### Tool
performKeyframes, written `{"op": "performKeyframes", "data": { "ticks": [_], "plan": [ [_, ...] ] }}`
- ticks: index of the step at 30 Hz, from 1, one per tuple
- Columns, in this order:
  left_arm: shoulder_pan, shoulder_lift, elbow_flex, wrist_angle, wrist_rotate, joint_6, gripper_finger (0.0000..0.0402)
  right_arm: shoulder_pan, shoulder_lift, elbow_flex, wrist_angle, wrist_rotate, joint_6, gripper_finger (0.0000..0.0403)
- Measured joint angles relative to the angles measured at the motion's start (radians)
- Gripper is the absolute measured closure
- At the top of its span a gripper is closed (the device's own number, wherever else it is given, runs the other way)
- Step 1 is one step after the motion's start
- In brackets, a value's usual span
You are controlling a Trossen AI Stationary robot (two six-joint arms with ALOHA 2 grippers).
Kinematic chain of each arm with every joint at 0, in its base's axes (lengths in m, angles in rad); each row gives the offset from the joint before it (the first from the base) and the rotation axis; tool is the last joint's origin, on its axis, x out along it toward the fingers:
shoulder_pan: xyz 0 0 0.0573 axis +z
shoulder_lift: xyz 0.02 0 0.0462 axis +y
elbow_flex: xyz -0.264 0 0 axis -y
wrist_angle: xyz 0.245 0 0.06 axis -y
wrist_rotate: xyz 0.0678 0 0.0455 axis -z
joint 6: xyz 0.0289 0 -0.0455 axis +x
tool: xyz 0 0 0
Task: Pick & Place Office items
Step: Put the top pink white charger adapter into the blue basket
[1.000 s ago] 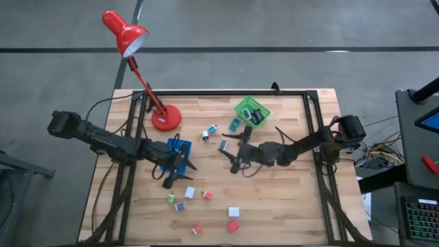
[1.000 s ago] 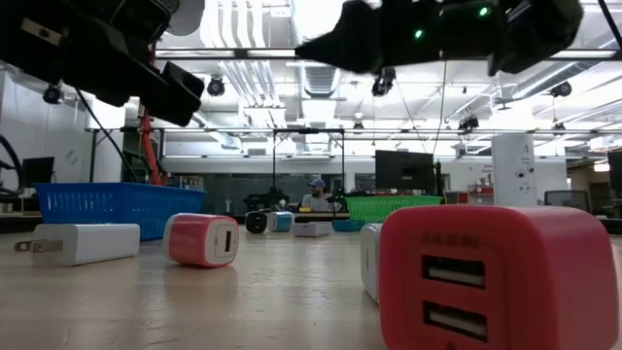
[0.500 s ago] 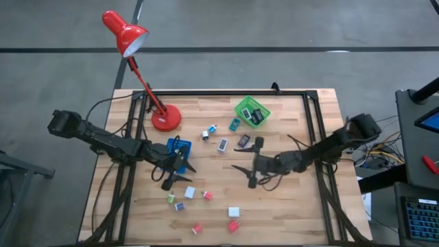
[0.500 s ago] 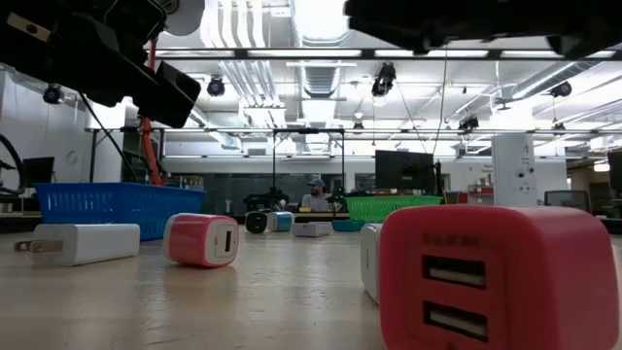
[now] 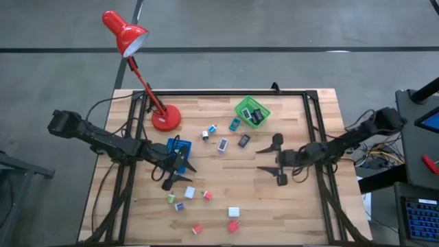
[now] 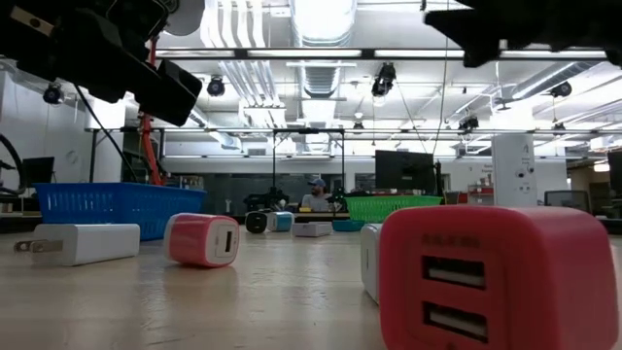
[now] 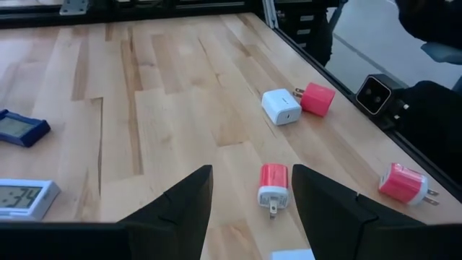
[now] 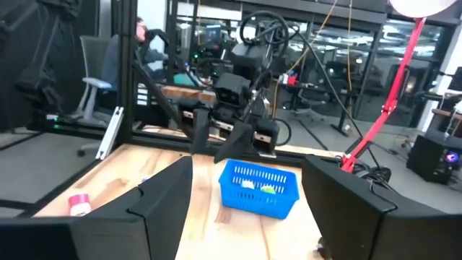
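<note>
both grippers hang empty with fingers spread: left gripper (image 5: 180, 168) beside the blue tray (image 5: 177, 146), right gripper (image 5: 269, 159) above bare table (image 5: 302, 206).

The table (image 7: 166, 94) is pale planked wood, smooth and matt. Ahead of the parted left jaws lie glossy plastic chargers (image 7: 273, 189). The blue basket (image 8: 258, 189) is plastic mesh.

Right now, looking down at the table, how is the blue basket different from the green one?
The blue basket sits toward the table's left, right by the left gripper; the green basket sits near the far edge, with no gripper close. The blue one lies square to the table edges, the green one is turned at an angle. Small items show inside both, and both stand on the wooden table.
</note>
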Motion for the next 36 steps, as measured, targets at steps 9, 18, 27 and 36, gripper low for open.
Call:
{"op": "performKeyframes", "data": {
  "ticks": [9, 18, 27, 36],
  "plan": [
    [-0.001, 0.001, -0.001, -0.007, -0.001, -0.016, 0.0207, 0.000, -0.127, -0.133, 0.005, -0.003, 0.050, 0.0161],
    [-0.002, 0.035, 0.003, -0.008, -0.003, -0.032, 0.0207, -0.001, -0.164, -0.252, 0.059, 0.005, 0.075, 0.0170],
    [-0.036, 0.283, 0.172, -0.119, 0.001, -0.031, 0.0207, -0.002, -0.176, -0.251, 0.040, 0.009, 0.073, 0.0179],
    [-0.105, 0.449, 0.417, -0.378, 0.003, 0.042, 0.0207, -0.001, -0.178, -0.251, 0.000, 0.034, 0.076, 0.0179]
  ]
}}
